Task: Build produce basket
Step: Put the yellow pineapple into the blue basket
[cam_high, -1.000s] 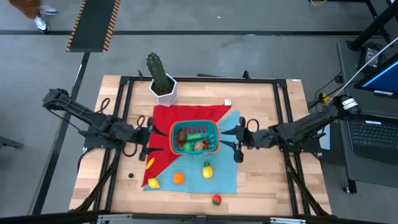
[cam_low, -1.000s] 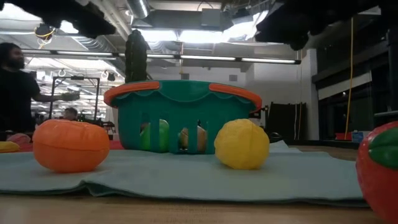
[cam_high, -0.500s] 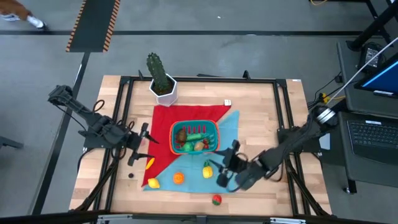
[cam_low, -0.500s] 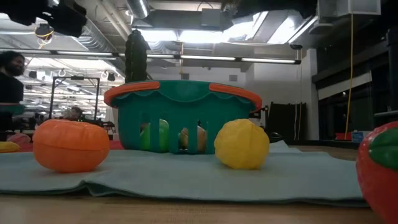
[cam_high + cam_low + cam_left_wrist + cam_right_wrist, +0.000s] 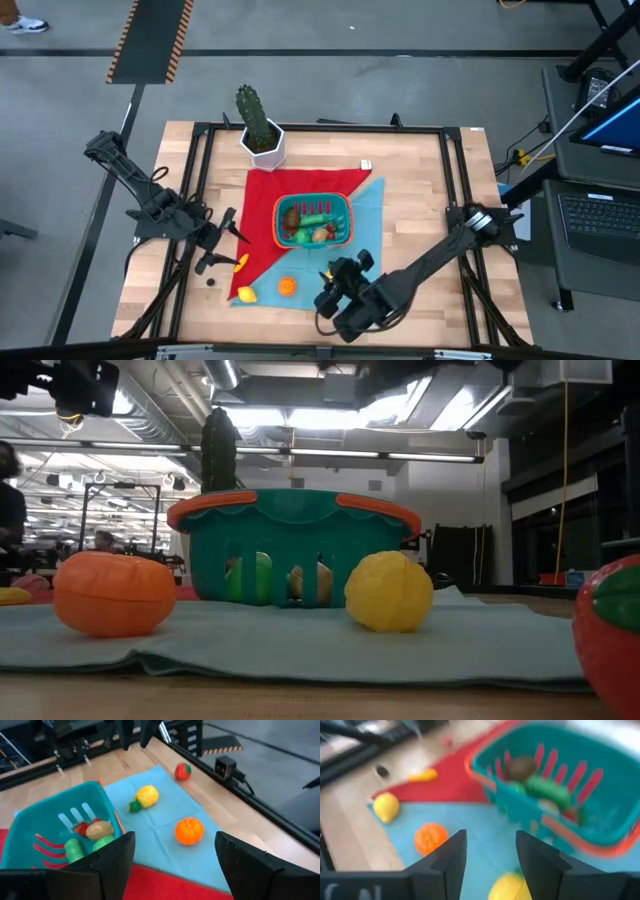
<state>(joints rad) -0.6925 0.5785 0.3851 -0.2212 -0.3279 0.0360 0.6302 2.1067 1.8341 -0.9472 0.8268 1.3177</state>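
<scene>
Basket (image 5: 313, 220) sits frame-center on cloth w/ several produce pcs inside, rest loose below; right gripper (image 5: 335, 290), jaws partly apart and empty, lower center, probably approaching yellow fruit (image 5: 146, 796); left gripper (image 5: 222, 250) spread wide, empty, at left.

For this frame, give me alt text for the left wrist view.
A teal basket holding several toy vegetables sits on a blue cloth; beyond it lie a yellow fruit, an orange and a strawberry. The left gripper hangs open above, empty.
</scene>
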